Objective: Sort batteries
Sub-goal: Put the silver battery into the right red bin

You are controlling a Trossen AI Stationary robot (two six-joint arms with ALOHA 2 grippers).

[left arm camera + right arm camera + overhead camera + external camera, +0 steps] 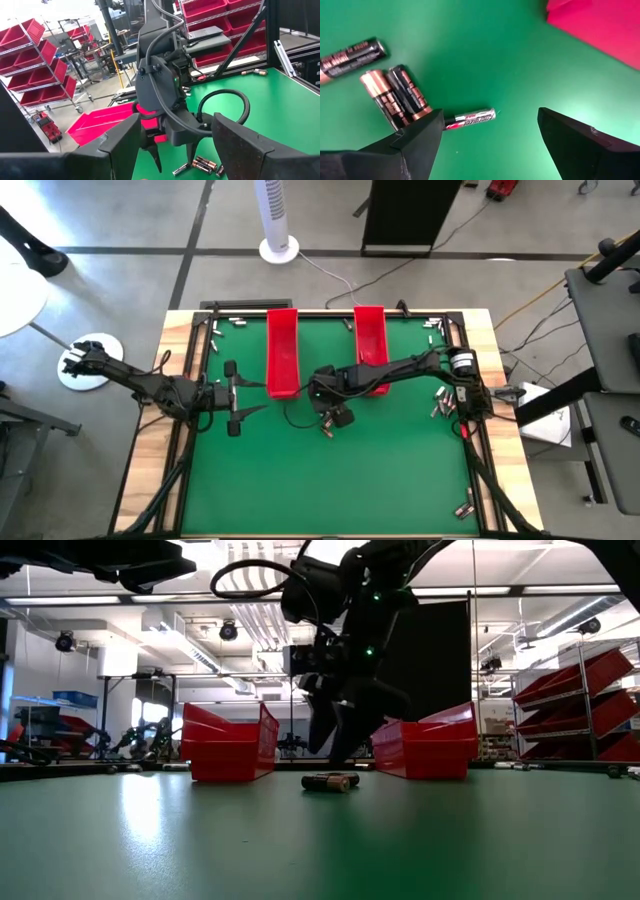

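A few batteries lie on the green mat near its middle: two black-and-copper ones side by side (pixel 395 97), a third apart from them (pixel 350 60), and a thin silver-and-red one (pixel 470 119). In the low view they show as a small group (pixel 330 781). My right gripper (pixel 490 118) hangs open just above them, slanting down, its fingers touching nothing (pixel 335 752). My left gripper (pixel 250 397) waits open at the mat's left side, held level and pointing toward the right arm (pixel 176 122).
Two long red trays (pixel 283 350) (pixel 371 340) lie at the far side of the mat. Other batteries lie scattered near the right edge (pixel 440 402), the near right corner (pixel 465 505) and the far corners (pixel 215 330). A black frame (pixel 330 311) borders the mat.
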